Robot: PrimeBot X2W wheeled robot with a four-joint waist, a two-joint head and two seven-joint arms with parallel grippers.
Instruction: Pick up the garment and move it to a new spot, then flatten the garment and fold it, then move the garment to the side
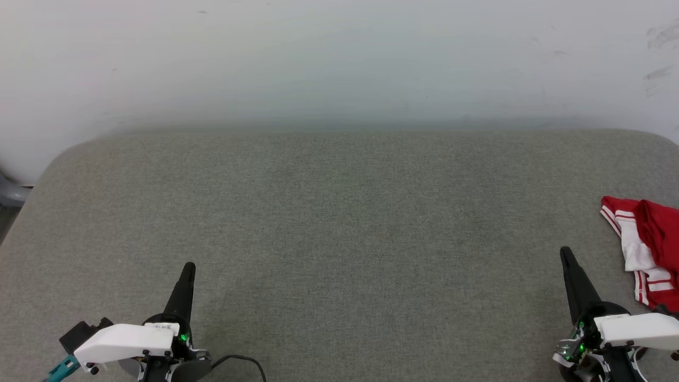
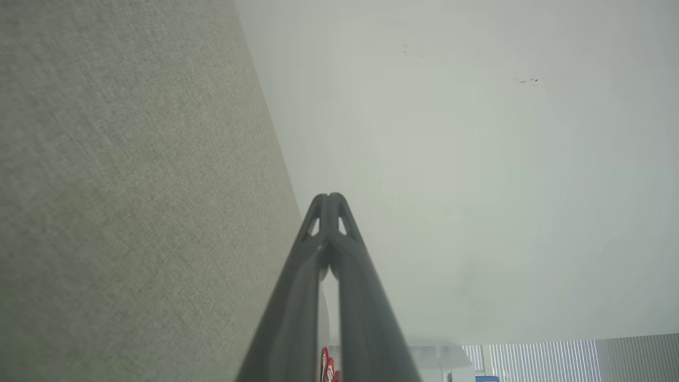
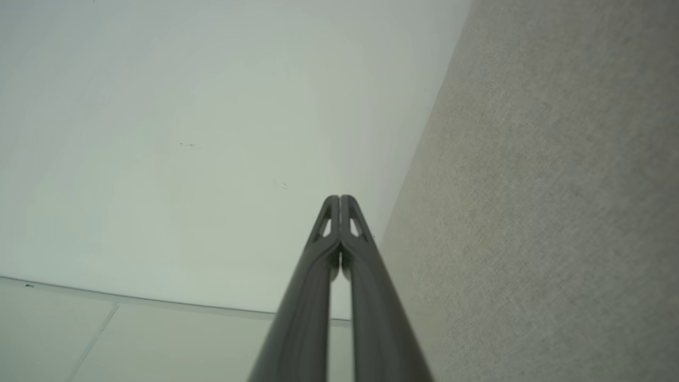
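Observation:
The garment [image 1: 648, 247], red with white sleeves and red-white striped trim, lies crumpled at the right edge of the grey table [image 1: 339, 223], partly cut off by the frame. A sliver of its red cloth [image 2: 325, 367] shows between the left fingers in the left wrist view. My right gripper [image 1: 565, 252] is shut and empty, low on the right, just left of the garment and apart from it. My left gripper [image 1: 189, 267] is shut and empty at the lower left, far from the garment. Both sets of fingertips [image 2: 329, 198] [image 3: 339, 199] are pressed together.
A pale wall [image 1: 339, 58] rises behind the table's far edge. A black cable [image 1: 241, 362] loops by the left wrist. A dark grey object [image 1: 9, 192] sits off the table's left corner. Window blinds [image 2: 541, 361] show in the left wrist view.

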